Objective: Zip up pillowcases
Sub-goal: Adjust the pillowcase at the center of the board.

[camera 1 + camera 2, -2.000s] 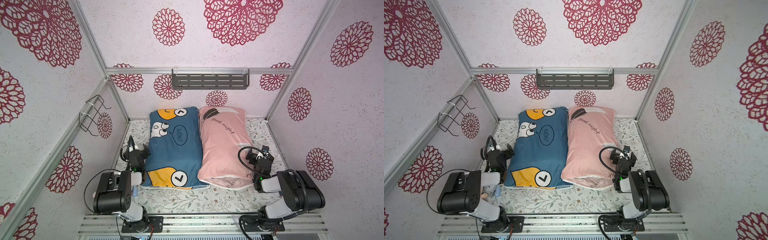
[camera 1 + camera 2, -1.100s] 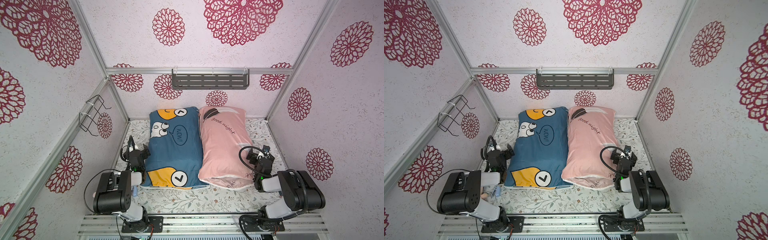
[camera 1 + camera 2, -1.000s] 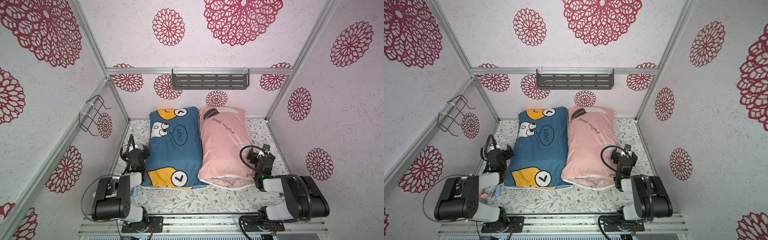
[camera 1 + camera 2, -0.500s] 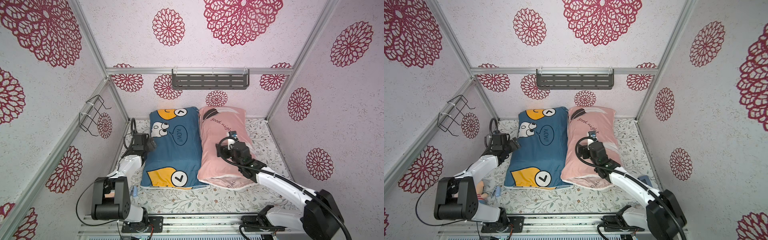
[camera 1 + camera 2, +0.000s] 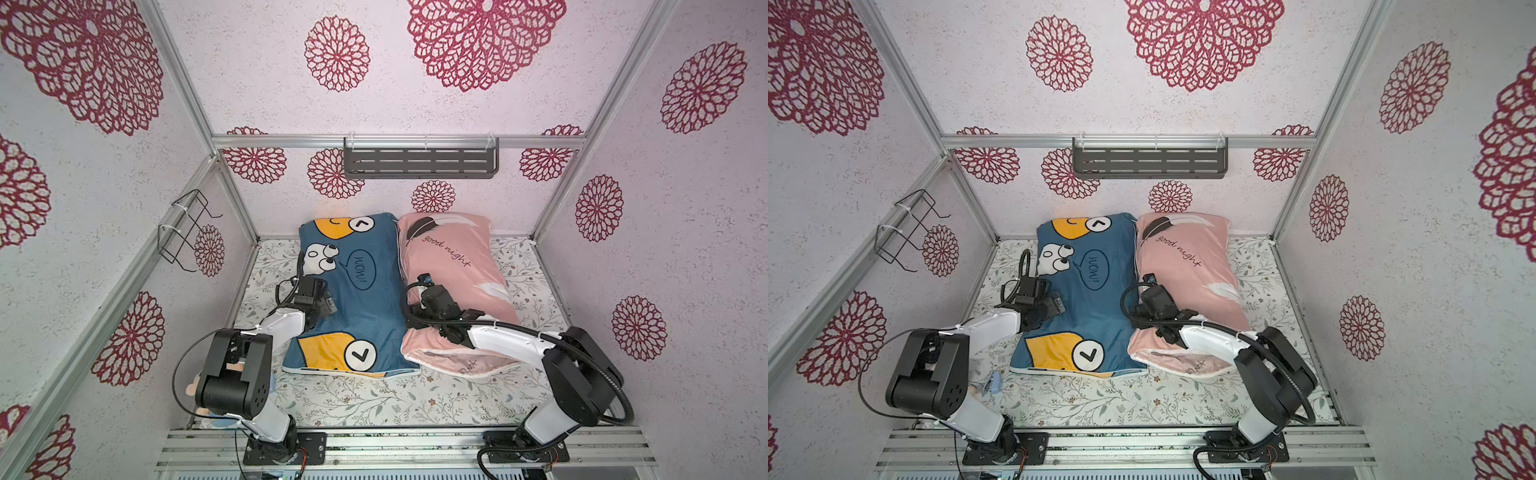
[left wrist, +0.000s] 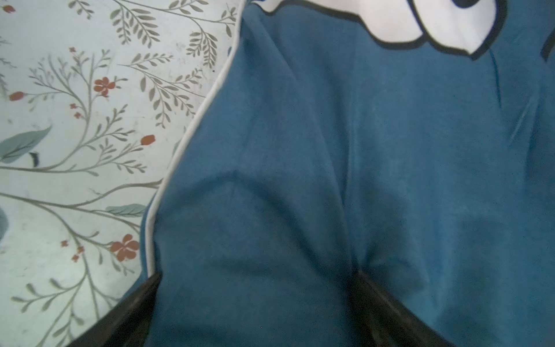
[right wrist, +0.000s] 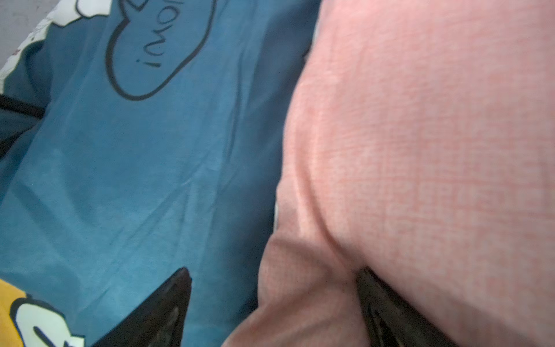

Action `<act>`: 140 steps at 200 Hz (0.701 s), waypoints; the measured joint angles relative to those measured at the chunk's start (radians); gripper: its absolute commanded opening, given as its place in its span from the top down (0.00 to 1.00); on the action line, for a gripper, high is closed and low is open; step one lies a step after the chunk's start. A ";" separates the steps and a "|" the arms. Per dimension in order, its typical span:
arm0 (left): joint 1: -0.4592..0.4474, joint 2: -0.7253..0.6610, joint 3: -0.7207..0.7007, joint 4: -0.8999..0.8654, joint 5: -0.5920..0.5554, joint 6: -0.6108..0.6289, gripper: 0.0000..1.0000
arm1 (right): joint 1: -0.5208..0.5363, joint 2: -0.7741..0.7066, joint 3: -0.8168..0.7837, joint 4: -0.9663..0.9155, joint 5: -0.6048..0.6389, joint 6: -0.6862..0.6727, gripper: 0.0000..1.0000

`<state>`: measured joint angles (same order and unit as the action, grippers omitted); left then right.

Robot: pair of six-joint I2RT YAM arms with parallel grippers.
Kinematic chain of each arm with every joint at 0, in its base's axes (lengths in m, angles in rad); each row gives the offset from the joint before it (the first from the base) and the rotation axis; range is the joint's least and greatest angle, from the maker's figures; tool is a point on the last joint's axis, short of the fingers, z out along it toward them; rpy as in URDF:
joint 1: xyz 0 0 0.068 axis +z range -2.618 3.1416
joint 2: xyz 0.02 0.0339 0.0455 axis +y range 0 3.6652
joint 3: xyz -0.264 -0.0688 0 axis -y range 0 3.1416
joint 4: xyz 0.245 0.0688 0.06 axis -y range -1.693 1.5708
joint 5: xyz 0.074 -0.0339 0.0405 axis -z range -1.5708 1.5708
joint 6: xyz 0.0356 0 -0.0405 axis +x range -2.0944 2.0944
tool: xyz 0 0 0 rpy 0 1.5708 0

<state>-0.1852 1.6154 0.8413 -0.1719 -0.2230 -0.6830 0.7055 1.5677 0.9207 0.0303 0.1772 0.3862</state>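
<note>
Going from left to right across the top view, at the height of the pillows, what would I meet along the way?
The wire rack on the side wall → blue pillowcase → pink pillowcase.

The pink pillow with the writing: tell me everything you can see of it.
The pink pillowcase is plump, woven-looking cloth printed with a black feather and "good night" script. It lies flat on the floral sheet, one long side against the blue pillowcase. The right claw, jaws apart, straddles that side, one finger pressing into the pink cloth.
</note>
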 measured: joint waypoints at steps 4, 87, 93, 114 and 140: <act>-0.008 0.002 0.001 0.002 -0.004 -0.005 0.02 | -0.016 -0.017 -0.011 -0.007 -0.002 0.000 0.11; -0.256 0.155 0.213 -0.048 -0.058 -0.054 0.02 | -0.243 -0.226 -0.074 -0.228 -0.046 -0.063 0.11; -0.267 0.139 0.212 -0.066 -0.069 -0.045 0.02 | -0.242 -0.234 -0.065 -0.242 -0.054 -0.066 0.11; -0.288 -0.003 0.179 -0.165 -0.104 -0.003 0.02 | -0.216 -0.246 -0.036 -0.281 -0.066 -0.079 0.10; -0.302 -0.238 0.160 -0.281 -0.105 0.036 0.02 | -0.109 -0.218 0.013 -0.323 -0.073 -0.080 0.10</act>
<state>-0.4870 1.3773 1.0012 -0.4526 -0.3275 -0.6468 0.5961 1.3495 0.9337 -0.2932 0.1043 0.3065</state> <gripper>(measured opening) 0.977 0.899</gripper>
